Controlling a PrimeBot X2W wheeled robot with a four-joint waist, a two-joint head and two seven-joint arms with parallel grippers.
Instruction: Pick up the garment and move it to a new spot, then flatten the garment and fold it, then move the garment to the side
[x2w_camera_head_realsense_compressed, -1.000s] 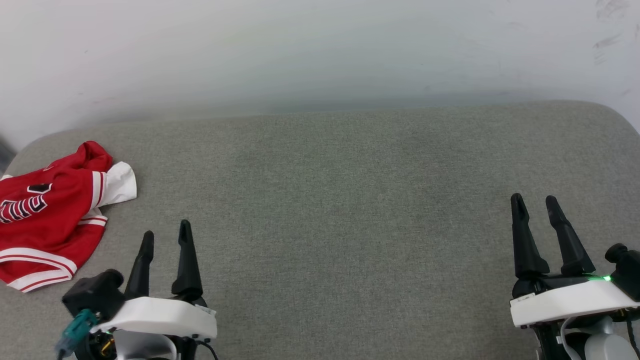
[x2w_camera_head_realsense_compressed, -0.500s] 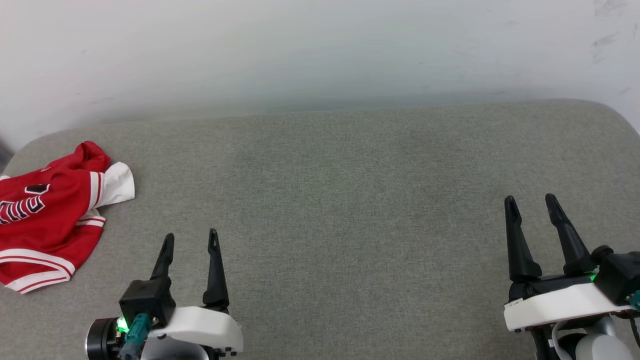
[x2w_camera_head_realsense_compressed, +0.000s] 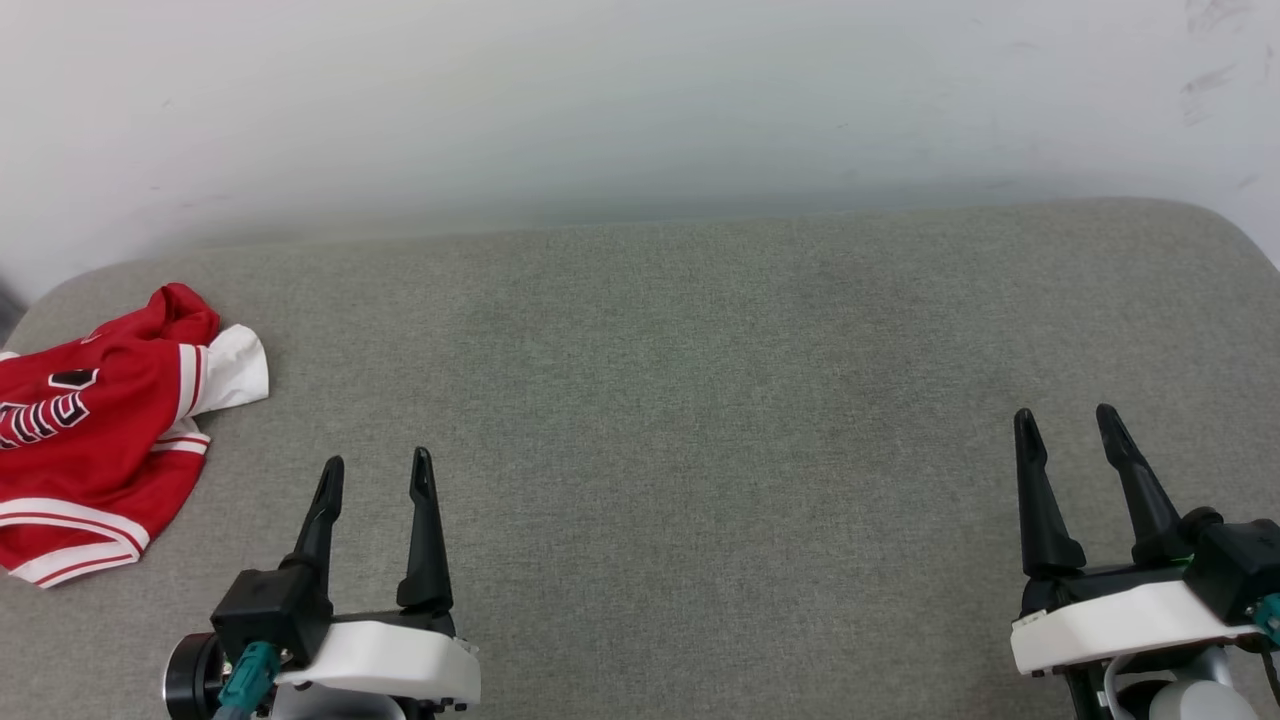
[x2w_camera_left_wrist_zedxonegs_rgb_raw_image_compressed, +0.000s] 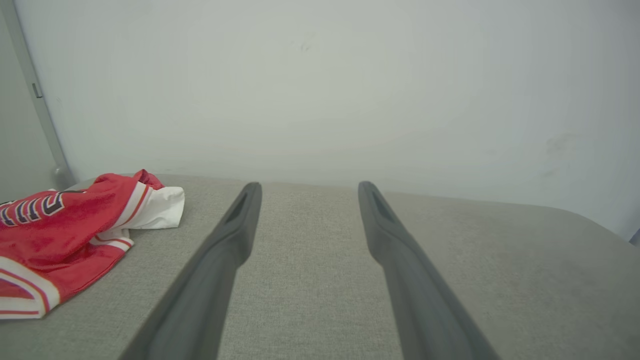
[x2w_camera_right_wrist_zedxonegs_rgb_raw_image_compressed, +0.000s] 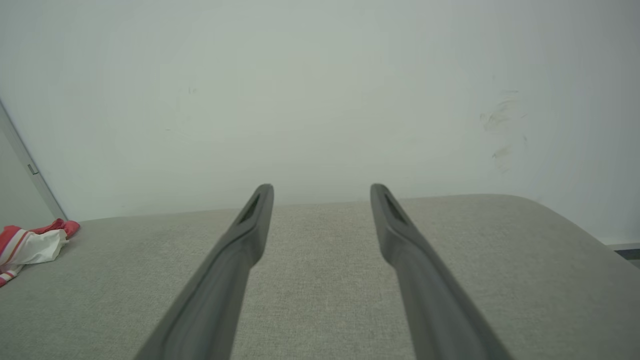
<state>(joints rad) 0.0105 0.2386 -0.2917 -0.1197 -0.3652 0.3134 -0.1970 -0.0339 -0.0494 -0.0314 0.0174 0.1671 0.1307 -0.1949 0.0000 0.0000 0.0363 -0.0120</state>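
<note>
My L gripper (x2w_camera_head_realsense_compressed: 378, 458) is held high near the front edge of the grey cushion (x2w_camera_head_realsense_compressed: 700, 400), left of centre. Its fingers are spread w/ nothing btwn them, tips pointing toward the back edge. My R gripper (x2w_camera_head_realsense_compressed: 1066, 413) is by the front right corner, also spread wide & empty. The garment (x2w_camera_head_realsense_compressed: 90, 430) lies crumpled at the cushion's left edge, partly cut off by the head view. It's red w/ a white sleeve (x2w_camera_head_realsense_compressed: 235, 368) poking toward the centre & dark lettering (x2w_camera_head_realsense_compressed: 40, 420) facing up. It's left of my L gripper & a bit further back, near but not touching. R gripper is well apart from it, across the cushion. Pale wall (x2w_camera_head_realsense_compressed: 600, 100) runs behind the back edge
</note>
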